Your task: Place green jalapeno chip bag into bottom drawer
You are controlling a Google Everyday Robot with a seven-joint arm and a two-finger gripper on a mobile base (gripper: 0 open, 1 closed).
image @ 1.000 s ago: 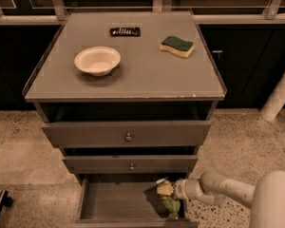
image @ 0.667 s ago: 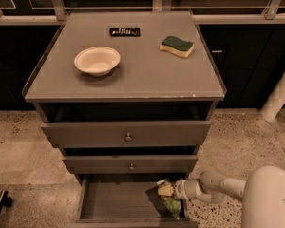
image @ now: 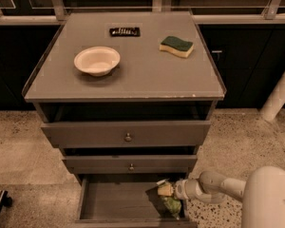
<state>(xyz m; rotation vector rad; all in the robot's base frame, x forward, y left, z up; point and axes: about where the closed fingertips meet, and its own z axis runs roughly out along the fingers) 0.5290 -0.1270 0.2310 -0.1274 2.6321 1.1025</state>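
The bottom drawer (image: 114,201) is pulled open under two knobbed drawers, its flat grey floor showing. The green jalapeno chip bag (image: 171,204) hangs crinkled at the drawer's right end, low inside it, just under my gripper (image: 165,190). My gripper reaches in from the right over the drawer's right wall, at the bag's top. My white arm (image: 218,186) runs off to the lower right. Whether the bag rests on the drawer floor is hidden.
On the cabinet top (image: 147,75) stand a white bowl (image: 97,60), a green-topped yellow sponge (image: 176,46) and a small dark bar (image: 124,31). The middle drawer (image: 130,163) and top drawer (image: 127,134) are closed above the open one. Speckled floor surrounds the cabinet.
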